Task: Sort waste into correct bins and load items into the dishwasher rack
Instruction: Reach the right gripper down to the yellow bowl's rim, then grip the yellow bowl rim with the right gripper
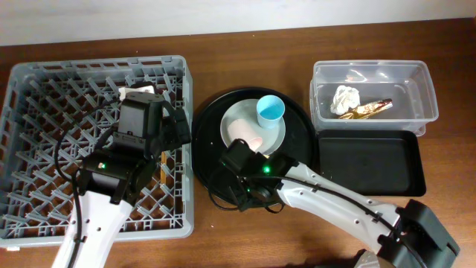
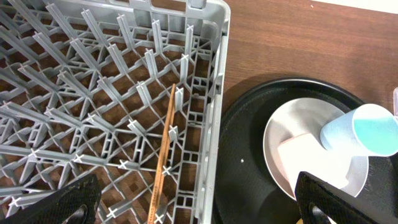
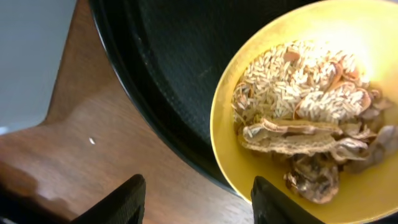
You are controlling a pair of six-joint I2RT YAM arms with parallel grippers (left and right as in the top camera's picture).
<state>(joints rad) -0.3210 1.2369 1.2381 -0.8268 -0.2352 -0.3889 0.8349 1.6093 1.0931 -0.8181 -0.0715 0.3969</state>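
Brown worktop (image 1: 245, 59): one dishwasher rack (image 1: 44, 112) holding chopsticks (image 2: 163, 162); one light-blue cup (image 1: 271, 110), one pink cup (image 2: 298, 155) and one plate (image 1: 236, 119) on the round tray (image 1: 212, 112); one yellow bowl (image 3: 323, 25) of scraps (image 3: 305, 112). Left end effector (image 2: 198, 202) wide open, right end effector (image 3: 202, 199) half-parted, both empty.

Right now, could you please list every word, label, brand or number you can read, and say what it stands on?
No legible text anywhere.
Gold wrapper in the clear tub: any print is too small to read.
Dishwasher rack, light-blue cup, plate, yellow bowl: no lettering visible.
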